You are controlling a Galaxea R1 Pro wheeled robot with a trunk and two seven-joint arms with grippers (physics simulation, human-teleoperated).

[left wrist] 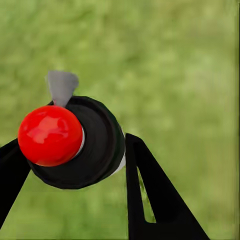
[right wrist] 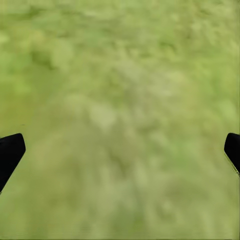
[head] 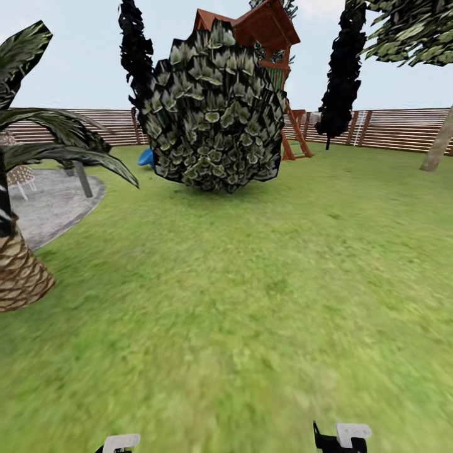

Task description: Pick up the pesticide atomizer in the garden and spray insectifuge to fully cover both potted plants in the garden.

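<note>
In the left wrist view the pesticide atomizer [left wrist: 95, 145] appears end-on: a dark round cap with a red ball on top and a small grey nozzle. My left gripper [left wrist: 75, 142] is shut on it, one black finger on each side of the cap. My right gripper [right wrist: 121, 147] is open over bare grass, nothing between its fingertips [right wrist: 10, 152]. The tops of both arms peek in at the lower edge of the head view, left [head: 119, 443] and right [head: 343, 436]. The garden lawn [head: 251, 302] stretches ahead. The potted plants are out of view.
A big leafy bush [head: 214, 113] stands straight ahead. A palm trunk [head: 19, 270] rises at near left beside the round grey patio [head: 56, 201]. Behind are a wooden playhouse [head: 264, 31], dark slim trees [head: 343, 69] and the slat fence [head: 402, 129].
</note>
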